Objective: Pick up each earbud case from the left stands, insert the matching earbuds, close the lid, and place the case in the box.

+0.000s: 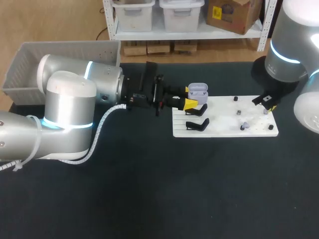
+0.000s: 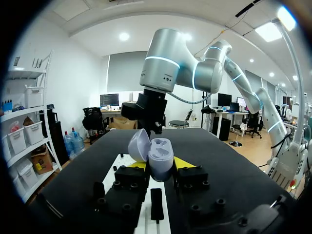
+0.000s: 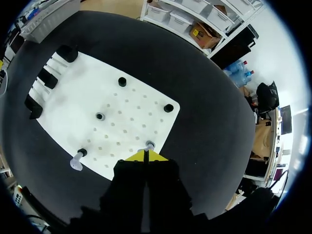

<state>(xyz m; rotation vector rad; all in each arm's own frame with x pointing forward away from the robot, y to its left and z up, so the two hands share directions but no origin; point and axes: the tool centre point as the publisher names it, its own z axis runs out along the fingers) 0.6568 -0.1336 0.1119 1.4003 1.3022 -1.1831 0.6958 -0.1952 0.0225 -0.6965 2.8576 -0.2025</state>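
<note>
Table (image 1: 149, 199): L gripper (image 2: 161, 164) grips open case (image 2: 161, 152); R gripper (image 3: 146, 155) closed.

The left pincer (image 2: 160, 165), on a level, outstretched arm (image 1: 75, 99), clamps the earbud case (image 2: 161, 152); the right pincer (image 3: 146, 156) points down, 2 tips seemingly together.

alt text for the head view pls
The left gripper has its jaws closed on an open lavender earbud case at the left end of a white board on a black table, beside two empty black stands. The right gripper hangs over the board's right end, near small earbuds.
</note>
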